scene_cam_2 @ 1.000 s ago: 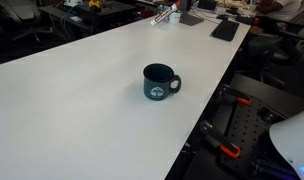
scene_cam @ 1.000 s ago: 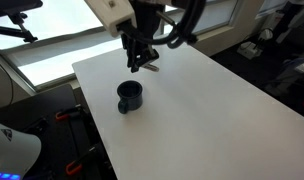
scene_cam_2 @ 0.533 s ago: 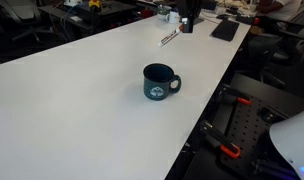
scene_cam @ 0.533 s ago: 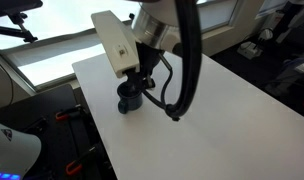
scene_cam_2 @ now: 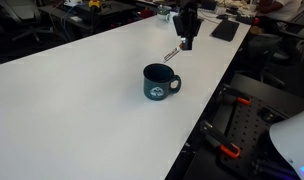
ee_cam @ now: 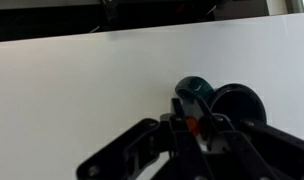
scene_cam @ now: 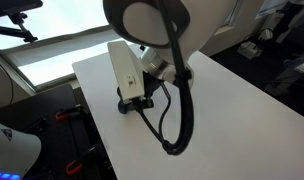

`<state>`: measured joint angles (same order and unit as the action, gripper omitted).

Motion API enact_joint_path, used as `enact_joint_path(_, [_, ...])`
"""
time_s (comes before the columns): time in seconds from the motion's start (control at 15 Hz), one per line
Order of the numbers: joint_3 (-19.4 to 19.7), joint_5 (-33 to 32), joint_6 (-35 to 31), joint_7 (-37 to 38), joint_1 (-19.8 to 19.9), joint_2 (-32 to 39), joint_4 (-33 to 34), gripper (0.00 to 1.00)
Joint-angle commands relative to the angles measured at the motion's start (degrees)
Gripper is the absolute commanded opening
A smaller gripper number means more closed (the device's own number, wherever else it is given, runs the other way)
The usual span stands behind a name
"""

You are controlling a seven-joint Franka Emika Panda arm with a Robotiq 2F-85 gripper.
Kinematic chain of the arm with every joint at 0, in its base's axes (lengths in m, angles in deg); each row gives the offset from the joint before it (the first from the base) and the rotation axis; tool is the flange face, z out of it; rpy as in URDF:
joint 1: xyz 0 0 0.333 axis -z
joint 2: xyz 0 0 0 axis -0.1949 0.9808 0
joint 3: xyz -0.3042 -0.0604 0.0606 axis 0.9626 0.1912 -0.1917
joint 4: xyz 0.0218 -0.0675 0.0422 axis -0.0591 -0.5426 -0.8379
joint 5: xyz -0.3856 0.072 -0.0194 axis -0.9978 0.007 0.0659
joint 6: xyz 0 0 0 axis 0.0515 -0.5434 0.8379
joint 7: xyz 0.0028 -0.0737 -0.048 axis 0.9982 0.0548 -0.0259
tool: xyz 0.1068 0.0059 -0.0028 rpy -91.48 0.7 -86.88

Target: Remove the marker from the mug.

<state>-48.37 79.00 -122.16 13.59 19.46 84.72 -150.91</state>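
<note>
Robot arm [scene_cam: 157, 25] fills the middle of an exterior view, bending down over a white surface [scene_cam: 242, 110]. A white box-shaped housing [scene_cam: 122, 68] on its wrist and a looping black cable [scene_cam: 177, 120] cover most of what lies below. Only a sliver of the dark mug [scene_cam: 125, 104] shows under the housing, close to one long edge of the surface. The gripper and the marker are hidden here, so the grip cannot be judged from this angle.

In an exterior view looking along the surface [scene_cam_2: 72, 90], the mug [scene_cam_2: 159, 82] stands upright near a long edge, about halfway along it, with its handle toward that edge. The gripper [scene_cam_2: 185, 42] hangs above the surface, beyond the mug toward the far end. It is closed narrowly on the marker [scene_cam_2: 172, 54], a thin pale stick that slants down toward the mug. The marker's lower tip is in the air, just above and behind the mug's rim. Whether it is directly over the opening cannot be told.

The wrist view looks down past the dark gripper [ee_cam: 197, 130] at the bottom of the picture. A small orange-red piece of the marker [ee_cam: 192, 124] sits pinched in its grip. Just beyond is the mug [ee_cam: 235, 103], a dark round shape with a teal patch beside it, on the bare white surface [ee_cam: 72, 80]. An edge of the surface runs across the top.
</note>
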Motion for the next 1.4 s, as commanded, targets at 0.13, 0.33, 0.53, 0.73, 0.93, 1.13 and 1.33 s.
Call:
enact_joint_path(0.13, [-0.2, 1.2, -1.0, -1.4, 3.2, 5.5, 2.1, 0.05])
enact_joint_path(0.33, [-0.2, 1.2, -0.8, -1.7, 5.0, 7.8, 3.2, 0.05])
enact_joint_path(0.53, [-0.4, 1.1, -0.3, -1.8, 6.3, 9.2, 4.1, 0.05])
enact_joint_path(0.73, [-0.7, 1.2, 0.3, -1.9, 7.0, 9.9, 5.0, 0.05])
enact_joint_path(0.93, [-0.9, 1.4, 0.3, -2.3, 7.4, 10.4, 5.5, 0.05])
enact_joint_path(1.13, [-1.2, 1.8, 0.9, -2.7, 7.7, 10.6, 5.8, 0.05])
enact_joint_path(1.33, [-1.4, 2.5, 1.7, -3.5, 8.0, 10.8, 6.0, 0.05])
